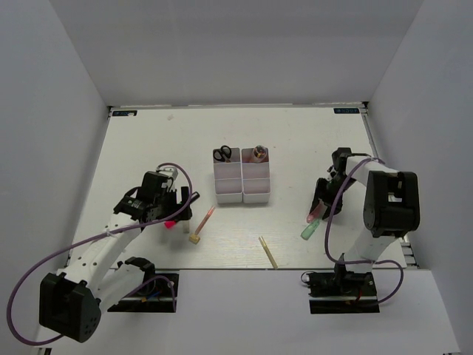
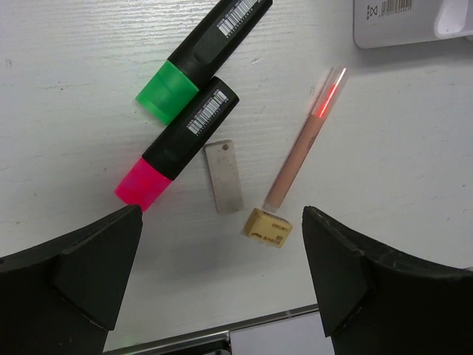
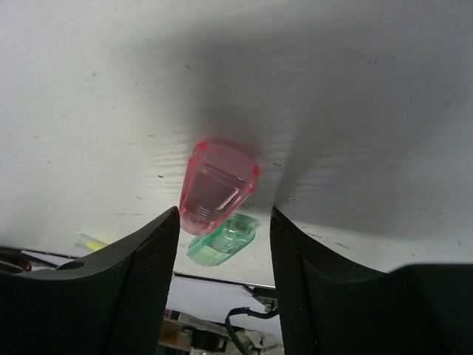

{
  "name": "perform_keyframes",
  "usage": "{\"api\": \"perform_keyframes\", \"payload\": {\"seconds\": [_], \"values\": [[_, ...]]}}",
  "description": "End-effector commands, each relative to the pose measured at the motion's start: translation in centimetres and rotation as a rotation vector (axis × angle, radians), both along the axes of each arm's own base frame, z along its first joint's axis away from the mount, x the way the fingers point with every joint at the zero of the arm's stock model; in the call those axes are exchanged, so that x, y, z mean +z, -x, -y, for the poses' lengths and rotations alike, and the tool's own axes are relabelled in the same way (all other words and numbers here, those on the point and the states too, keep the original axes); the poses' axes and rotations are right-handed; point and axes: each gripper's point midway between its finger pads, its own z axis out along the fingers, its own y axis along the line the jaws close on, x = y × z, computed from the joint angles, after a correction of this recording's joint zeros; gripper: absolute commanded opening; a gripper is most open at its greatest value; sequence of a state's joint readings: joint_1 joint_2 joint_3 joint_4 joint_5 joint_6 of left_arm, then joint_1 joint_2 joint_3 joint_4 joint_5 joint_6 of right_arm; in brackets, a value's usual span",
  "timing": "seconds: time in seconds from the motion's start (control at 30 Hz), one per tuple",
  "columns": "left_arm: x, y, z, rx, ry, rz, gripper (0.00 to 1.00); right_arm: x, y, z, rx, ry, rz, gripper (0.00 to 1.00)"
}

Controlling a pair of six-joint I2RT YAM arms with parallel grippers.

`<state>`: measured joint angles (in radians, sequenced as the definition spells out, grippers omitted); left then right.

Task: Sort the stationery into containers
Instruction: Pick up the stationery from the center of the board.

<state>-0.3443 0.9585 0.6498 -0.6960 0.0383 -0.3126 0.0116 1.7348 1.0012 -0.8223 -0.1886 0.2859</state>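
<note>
Our left gripper (image 2: 222, 240) is released, its jaws spread wide above a small group of things on the left part of the surface (image 1: 148, 140). Under it lie two black-bodied markers side by side and touching, a green-capped marker (image 2: 199, 55) and a magenta-capped marker (image 2: 177, 144). Just beside the magenta one is a small grey metal strip (image 2: 224, 176). Next to that lies a tan eraser (image 2: 268, 227), touching the blunt end of a pink pencil (image 2: 307, 140). The pencil's other end points toward the containers (image 1: 242, 194). None of these is held.

The containers stand in the middle of the surface, two columns of white bins. Black-handled scissors (image 1: 222, 154) stand in the far left bin. Something brownish sits in the far right bin, but we cannot tell what it is.

On the right, our right gripper (image 3: 225, 214) is low over the surface with its jaws apart. The end of a clear pink marker (image 3: 216, 185) sits between them, narrower than the gap, so it is not clamped. A mint-green marker (image 3: 222, 240) lies just nearer, touching the pink one. A tan pencil (image 1: 267, 252) lies alone at the near edge, between the two arms.
</note>
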Motion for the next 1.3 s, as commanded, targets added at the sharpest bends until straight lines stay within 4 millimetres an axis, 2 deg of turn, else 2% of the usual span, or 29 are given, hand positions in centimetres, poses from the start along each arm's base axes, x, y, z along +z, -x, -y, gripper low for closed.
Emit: {"api": "perform_keyframes", "payload": {"seconds": [0.0,0.13,0.27,0.3,0.53,0.67,0.7,0.77,0.8,0.87,0.9,0.97,1.0,1.1,1.13,1.2,1.23,1.27], "values": [[0.9,-0.3,0.5,-0.011,0.024,0.030,1.00,-1.8,-1.9,0.6,-0.025,0.044,0.044,0.55],[0.9,-0.3,0.4,-0.010,0.023,0.032,1.00,-2.2,-2.0,1.5,-0.023,0.113,0.040,0.52],[1.0,-0.4,0.5,-0.011,0.024,0.035,1.00,-2.0,-3.4,2.5,-0.017,0.184,0.047,0.52],[0.8,-0.3,0.5,-0.010,0.021,0.030,1.00,-2.2,-3.2,2.9,-0.015,0.220,0.028,0.52],[1.0,-0.6,0.4,-0.006,0.019,0.045,1.00,-2.5,-4.5,3.1,0.001,0.260,0.029,0.50],[0.9,-0.4,0.3,-0.006,0.017,0.038,1.00,-2.7,-4.3,2.9,0.010,0.250,-0.002,0.36],[1.0,-0.5,0.3,-0.008,0.016,0.043,1.00,-2.6,-4.4,2.8,0.007,0.241,-0.001,0.21],[1.0,-0.5,0.4,-0.009,0.019,0.045,1.00,-2.6,-4.2,2.3,0.013,0.209,-0.005,0.05],[1.0,-0.4,0.3,-0.005,0.015,0.042,1.00,-2.3,-4.4,1.6,0.023,0.168,0.004,0.00],[1.0,-0.5,0.3,-0.008,0.016,0.043,1.00,-1.5,-5.7,1.1,0.031,0.142,0.065,0.00],[0.9,-0.5,0.4,-0.010,0.018,0.041,1.00,-0.1,-6.7,0.4,0.064,0.096,0.137,0.00],[1.0,-0.5,0.4,-0.007,0.021,0.043,1.00,1.2,-8.2,-0.5,0.096,0.059,0.220,0.00],[0.9,-0.5,0.4,-0.009,0.019,0.039,1.00,3.2,-9.7,-1.2,0.161,0.017,0.310,0.00],[0.8,-0.4,0.5,-0.012,0.025,0.033,1.00,7.6,-12.2,-4.0,0.283,-0.088,0.503,0.00],[0.8,-0.4,0.6,-0.013,0.029,0.033,1.00,10.3,-13.1,-5.4,0.371,-0.137,0.622,0.00],[0.7,-0.3,0.6,-0.012,0.027,0.024,1.00,11.9,-13.7,-7.1,0.494,-0.163,0.735,0.00],[0.6,-0.3,0.7,-0.017,0.028,0.022,1.00,14.7,-14.9,-8.3,0.610,-0.189,0.909,0.00],[0.5,-0.3,0.6,-0.013,0.024,0.020,1.00,15.0,-14.8,-8.7,0.647,-0.188,0.951,0.00]]}}
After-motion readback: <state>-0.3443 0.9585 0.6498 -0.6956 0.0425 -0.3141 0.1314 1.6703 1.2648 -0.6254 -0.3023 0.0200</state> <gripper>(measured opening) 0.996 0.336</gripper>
